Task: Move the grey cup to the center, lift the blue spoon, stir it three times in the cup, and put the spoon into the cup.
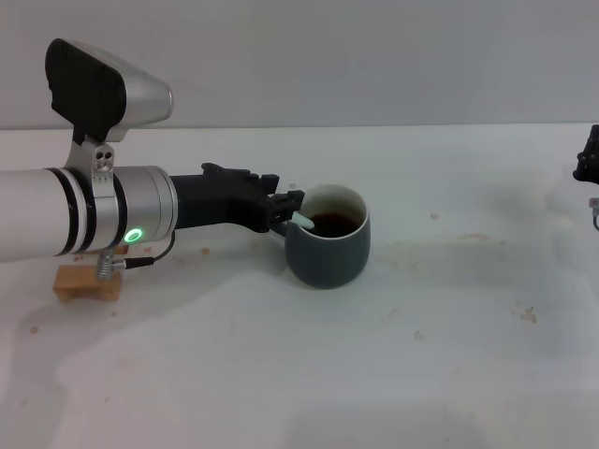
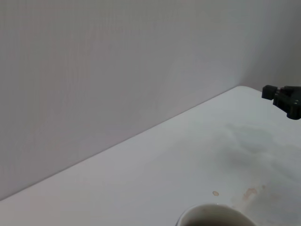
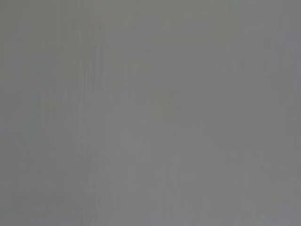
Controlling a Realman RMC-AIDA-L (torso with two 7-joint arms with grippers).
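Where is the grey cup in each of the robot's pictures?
Head view: the grey cup stands near the middle of the white table, at the left gripper tips.
Left wrist view: only its cream rim shows at the lower edge.
Right wrist view: not in it, just plain grey.
Shared landmark: the right gripper, also in the left wrist view.

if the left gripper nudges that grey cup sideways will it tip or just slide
Probably slide: the grey cup looks squat and wide-based. The dark liquid inside may slosh, since it sits fairly high. The left gripper, at the rim by the blue spoon, would push high up, so some tipping risk remains.
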